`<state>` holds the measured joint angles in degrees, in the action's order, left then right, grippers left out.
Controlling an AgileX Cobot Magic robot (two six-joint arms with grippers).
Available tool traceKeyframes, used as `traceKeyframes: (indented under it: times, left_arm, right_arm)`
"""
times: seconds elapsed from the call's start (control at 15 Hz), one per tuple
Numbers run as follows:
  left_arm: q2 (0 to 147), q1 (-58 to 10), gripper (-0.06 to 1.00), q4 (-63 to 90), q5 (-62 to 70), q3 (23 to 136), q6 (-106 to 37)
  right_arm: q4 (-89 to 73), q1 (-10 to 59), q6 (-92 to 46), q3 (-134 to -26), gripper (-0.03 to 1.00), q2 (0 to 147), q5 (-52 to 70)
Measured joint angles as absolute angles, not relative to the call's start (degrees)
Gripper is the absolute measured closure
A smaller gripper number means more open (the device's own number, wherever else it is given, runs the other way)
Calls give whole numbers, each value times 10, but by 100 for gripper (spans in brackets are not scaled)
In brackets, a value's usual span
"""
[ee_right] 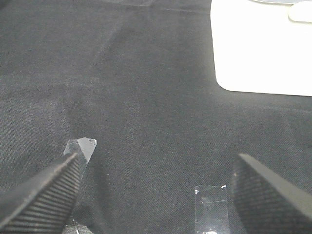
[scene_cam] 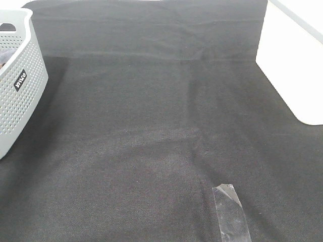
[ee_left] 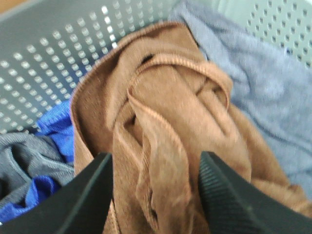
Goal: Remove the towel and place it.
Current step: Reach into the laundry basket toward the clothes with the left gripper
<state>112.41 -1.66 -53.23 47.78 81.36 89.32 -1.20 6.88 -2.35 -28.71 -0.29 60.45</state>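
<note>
"At the left edge, first entry?"

"Item 1: basket (scene_cam: 20,101), grey plastic, pierced walls, standing on the black cloth (scene_cam: 151,126). Only part of it shows in the high view."

"Contents?"

"Four pieces of fabric, per the left wrist view: grey cloth (ee_left: 24,156); blue cloth (ee_left: 56,122); towel (ee_left: 165,126), brown, bunched, hemmed edge looping over the heap; pale blue cloth (ee_left: 258,83) on the towel's other side. The towel lies on top of the rest, inside the basket."

"Left gripper (ee_left: 156,156)?"

"Down in the basket, fingers apart, a fold of towel filling the gap. Whether they press it or merely straddle it, cannot tell."

"Middle of the table?"

"Item 2: black cloth, carrying a strip of clear tape (scene_cam: 229,206) toward the near edge. Item 3, far right: white container (scene_cam: 298,65), standing on the cloth."

"Right gripper (ee_right: 156,161)?"

"Hanging over the black cloth near the tape, fingers spread wide, nothing between them."

"Progress?"

"Early, by my reckoning. The towel is not out of the basket, and nothing is laid on the black cloth. Left to do: make the hold sure, lift the towel free of the other fabrics, carry it right, set it down."
</note>
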Motion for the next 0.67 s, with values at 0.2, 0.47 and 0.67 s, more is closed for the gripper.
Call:
traceKeyframes:
  times: [0.2,0.47,0.67]
  left_arm:
    - [1124,-17,49,-531,478,822,893]
    - [1124,-17,50,-502,457,822,893]
    - [1124,-17,50,-495,456,822,893]
  right_arm:
    - [-12,69,-23,-287,19,-3,604]
    - [-12,69,-23,-287,19,-3,604]
    - [-12,69,-23,-287,19,-3,604]
